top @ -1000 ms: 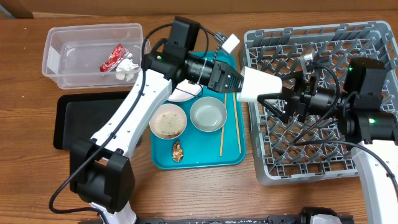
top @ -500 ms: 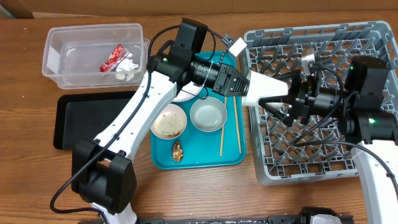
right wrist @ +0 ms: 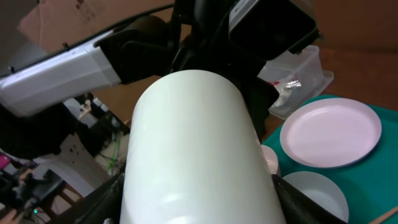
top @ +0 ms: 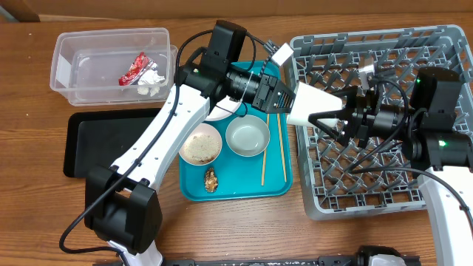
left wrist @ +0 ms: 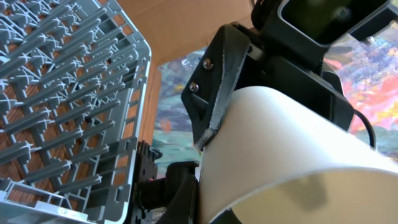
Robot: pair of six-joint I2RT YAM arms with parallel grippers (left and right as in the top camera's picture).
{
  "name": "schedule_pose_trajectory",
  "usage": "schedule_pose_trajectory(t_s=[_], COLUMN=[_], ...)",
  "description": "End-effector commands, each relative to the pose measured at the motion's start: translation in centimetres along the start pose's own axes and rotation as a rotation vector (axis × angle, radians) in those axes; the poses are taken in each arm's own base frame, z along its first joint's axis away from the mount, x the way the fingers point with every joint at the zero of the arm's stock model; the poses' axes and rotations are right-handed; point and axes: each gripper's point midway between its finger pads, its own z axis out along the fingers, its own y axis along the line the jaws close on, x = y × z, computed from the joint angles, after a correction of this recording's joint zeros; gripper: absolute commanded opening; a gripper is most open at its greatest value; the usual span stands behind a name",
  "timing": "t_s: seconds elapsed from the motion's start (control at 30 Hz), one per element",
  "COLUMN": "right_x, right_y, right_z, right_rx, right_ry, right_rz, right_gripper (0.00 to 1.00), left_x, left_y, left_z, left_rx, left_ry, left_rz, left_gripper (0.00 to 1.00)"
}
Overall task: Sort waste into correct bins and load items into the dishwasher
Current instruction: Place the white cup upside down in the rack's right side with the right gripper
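white cup [top: 314, 104] — clamped in left tool [top: 290, 102] | right tool [top: 326, 108] fingers flank it

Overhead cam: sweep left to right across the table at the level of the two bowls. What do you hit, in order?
black tray → bowl with rice scraps → empty pale bowl → chopsticks → grey dish rack

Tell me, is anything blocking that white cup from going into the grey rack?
Nothing visible does. The white cup hangs over the left edge of the dish rack, held by the left gripper, the right gripper straddling it. The pegs beside it look bare.
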Motion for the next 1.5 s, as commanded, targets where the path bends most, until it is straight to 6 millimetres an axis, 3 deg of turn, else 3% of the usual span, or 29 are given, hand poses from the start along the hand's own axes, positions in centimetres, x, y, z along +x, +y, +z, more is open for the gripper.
schedule_pose_trajectory(t_s=[0.0, 0.17, 0.27, 0.37, 0.4, 0.5, 0.63, 0.67, 0.77, 0.83, 0.93, 1.13, 1.27, 1.47], right_x=[-0.7, -0.6, 0.0, 0.9, 2.0, 3.9, 6.2, 6.4, 6.4, 5.6, 3.9, 1.4, 2.7, 7.4], right_y=[0.8, 0.3, -0.4, -1.9, -3.3, -6.0, -9.5, -10.0, -11.1, -11.4, -11.2, -10.2, -10.7, -12.6], right_z=[-0.1, -0.1, -0.1, -0.3, -0.6, -1.8, -4.5, -5.1, -7.3, -9.0, -12.1, -18.7, -21.9, -27.4], right_rx=[-0.02, 0.006, 0.052, 0.139, 0.234, 0.416, 0.698, 0.752, 0.916, 1.029, 1.205, 1.55, 1.651, 1.745], right_ry=[-0.008, -0.004, 0.011, 0.035, 0.065, 0.123, 0.186, 0.192, 0.191, 0.17, 0.139, 0.009, -0.039, -0.026], right_rz=[-0.04, -0.027, 0.013, 0.067, 0.115, 0.191, 0.289, 0.308, 0.362, 0.384, 0.386, 0.441, 0.57, 0.871], right_gripper=[0.61, 0.61, 0.56, 0.47, 0.42, 0.36, 0.31, 0.22, 0.16, 0.08, 0.04, 0.04, 0.04, 0.04], left_x=[-0.3, -0.6, -1.0, -1.4, -1.3, -0.1, 2.5, 3.1, 4.4, 4.7, 4.5, 4.0, 3.7, 4.0], left_y=[0.2, 0.8, 2.2, 4.4, 7.1, 11.2, 13.6, 13.8, 13.2, 12.3, 10.4, 6.0, 4.0, 3.7], left_z=[0.1, 0.1, -0.3, -1.4, -3.1, -7.1, -13.0, -14.6, -18.1, -20.1, -22.7, -25.4, -25.5, -25.4], left_rx=[-0.003, -0.038, -0.118, -0.236, -0.38, -0.631, -0.866, -0.917, -1.011, -1.068, -1.163, -1.295, -1.299, -1.298], left_ry=[-0.001, -0.014, -0.047, -0.087, -0.121, -0.155, -0.171, -0.176, -0.192, -0.217, -0.281, -0.387, -0.426, -0.423], left_rz=[-0.004, -0.004, -0.01, -0.026, -0.062, -0.166, -0.295, -0.321, -0.346, -0.332, -0.296, -0.19, -0.141, -0.143], left_gripper=[0.04, 0.1, 0.39, 0.6, 0.68, 0.73, 0.76, 0.76, 0.76, 0.76, 0.76, 0.77, 0.77, 0.77])
